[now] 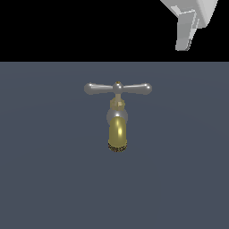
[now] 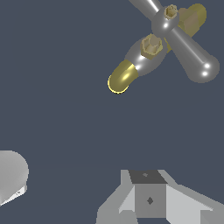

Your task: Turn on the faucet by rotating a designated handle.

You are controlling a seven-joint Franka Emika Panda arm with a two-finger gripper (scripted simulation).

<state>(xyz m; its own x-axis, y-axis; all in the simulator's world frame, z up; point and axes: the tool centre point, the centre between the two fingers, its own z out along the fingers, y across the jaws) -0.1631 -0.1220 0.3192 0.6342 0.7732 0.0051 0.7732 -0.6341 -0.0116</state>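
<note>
Hand nearest — grip state unclear — well apart from faucet, handle.

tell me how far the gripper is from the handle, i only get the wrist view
observer: well apart. in the exterior view the gripper hangs at the upper right, touching nothing; the handle sits near the middle
operator: my view cuts off one end of the handle, is it free
observer: yes, both ends show there, bar level, nothing on it
operator: which way does the faucet point
observer: the faucet spout curves straight down below the handle's middle
</note>
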